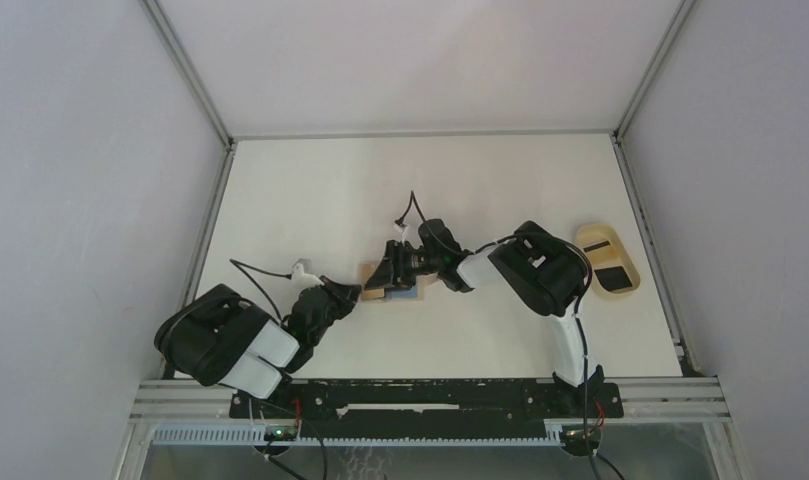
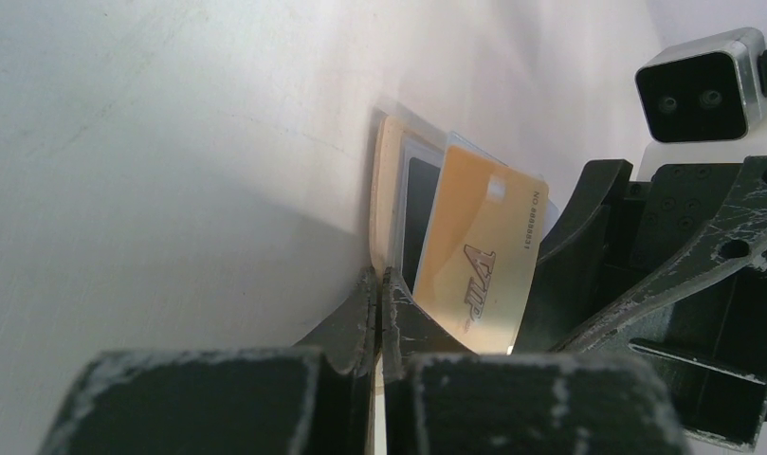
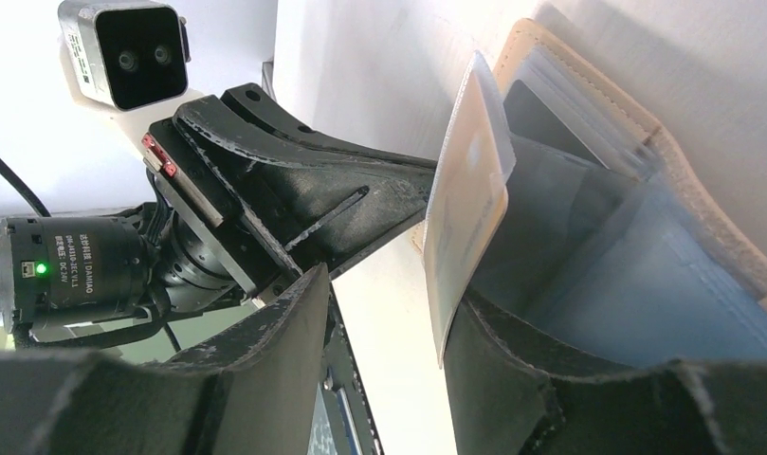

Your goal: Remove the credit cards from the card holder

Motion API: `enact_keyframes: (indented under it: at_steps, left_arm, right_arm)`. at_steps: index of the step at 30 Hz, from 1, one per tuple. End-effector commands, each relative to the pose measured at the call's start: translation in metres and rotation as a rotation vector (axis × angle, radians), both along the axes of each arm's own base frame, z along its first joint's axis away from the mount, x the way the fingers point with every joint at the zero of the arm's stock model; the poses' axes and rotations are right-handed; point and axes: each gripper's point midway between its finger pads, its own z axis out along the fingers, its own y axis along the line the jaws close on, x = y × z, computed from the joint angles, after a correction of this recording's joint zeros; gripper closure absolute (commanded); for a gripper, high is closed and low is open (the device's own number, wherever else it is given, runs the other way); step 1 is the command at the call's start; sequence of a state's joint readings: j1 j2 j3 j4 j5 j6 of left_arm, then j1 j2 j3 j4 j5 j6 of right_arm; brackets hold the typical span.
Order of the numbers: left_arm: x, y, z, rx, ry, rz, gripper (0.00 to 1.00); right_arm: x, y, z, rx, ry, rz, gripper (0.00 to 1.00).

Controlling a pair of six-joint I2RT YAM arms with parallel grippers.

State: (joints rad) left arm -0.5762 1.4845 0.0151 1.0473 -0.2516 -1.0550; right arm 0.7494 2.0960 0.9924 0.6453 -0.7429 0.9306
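**Gold card upright between open fingers; holder pinned**

The card holder (image 1: pixel 377 277) lies opened near the middle of the table (image 1: pixel 310 190), between the two arms. The left gripper (image 2: pixel 377 284) is clenched on the holder's tan edge and presses it down. A gold VIP card (image 3: pixel 465 209) stands tilted up out of the clear sleeves. Whether its lower end has cleared the pocket cannot be told.

The right gripper (image 3: pixel 389 303) straddles this card with its fingers released, one on each flat face. The card lies against or just beside one finger, and bare table shows between it and the other, so it is judged not yet clamped.

The card's long axis runs up and away from the holder toward the right wrist, making the right arm the nearer one for this card. In my judgement the coming move is to close on the faces and draw along that axis, away from the left gripper.

A light blue card (image 1: pixel 408 294) shows at the holder's edge. An oval tray (image 1: pixel 583 240) at the right holds a dark card (image 1: pixel 613 277).
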Motion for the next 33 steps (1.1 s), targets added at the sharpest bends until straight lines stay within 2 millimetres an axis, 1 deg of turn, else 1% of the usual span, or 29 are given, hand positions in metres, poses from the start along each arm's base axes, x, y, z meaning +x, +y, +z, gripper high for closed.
enact_keyframes:
  at_steps: [1, 5, 12, 17, 21, 25, 26, 28, 30, 31, 33]
  left_arm:
    - [-0.005, -0.006, -0.004, 0.02, 0.016, -0.043, 1.0]
    - [-0.006, -0.005, -0.005, 0.022, 0.017, -0.04, 1.0]
    - [-0.007, -0.004, -0.005, 0.022, 0.017, -0.036, 1.0]
    - [-0.006, -0.005, -0.005, 0.021, 0.019, -0.037, 1.0]
    - [-0.006, -0.006, -0.005, 0.02, 0.019, -0.04, 1.0]
    - [-0.006, -0.005, -0.005, 0.021, 0.018, -0.039, 1.0]
    - [-0.006, -0.006, -0.005, 0.021, 0.018, -0.041, 1.0]
    - [-0.005, -0.006, -0.005, 0.021, 0.019, -0.043, 1.0]
    - [-0.005, -0.006, -0.005, 0.022, 0.02, -0.043, 1.0]
    - [-0.005, -0.007, -0.005, 0.02, 0.019, -0.045, 1.0]
    - [-0.005, -0.007, -0.004, 0.019, 0.015, -0.045, 1.0]
  right_arm:
    - [0.0, 0.0, 0.038, 0.105, -0.07, 0.028, 0.47]
    - [0.0, -0.01, 0.037, 0.09, -0.075, 0.02, 0.48]
    - [-0.001, -0.03, 0.027, 0.065, -0.069, -0.001, 0.5]
    - [0.001, -0.045, 0.021, 0.052, -0.061, -0.028, 0.59]
    - [0.003, -0.055, 0.017, 0.025, -0.069, -0.043, 0.6]
    - [0.006, -0.075, 0.008, -0.017, -0.07, -0.078, 0.62]
    - [0.007, -0.082, 0.006, -0.027, -0.065, -0.092, 0.64]
    - [0.01, -0.098, 0.002, -0.049, -0.065, -0.123, 0.73]
    - [0.015, -0.116, 0.0, -0.069, -0.064, -0.157, 0.92]
    - [0.017, -0.124, 0.0, -0.077, -0.064, -0.174, 0.99]
    - [0.02, -0.139, 0.005, -0.092, -0.068, -0.206, 1.0]
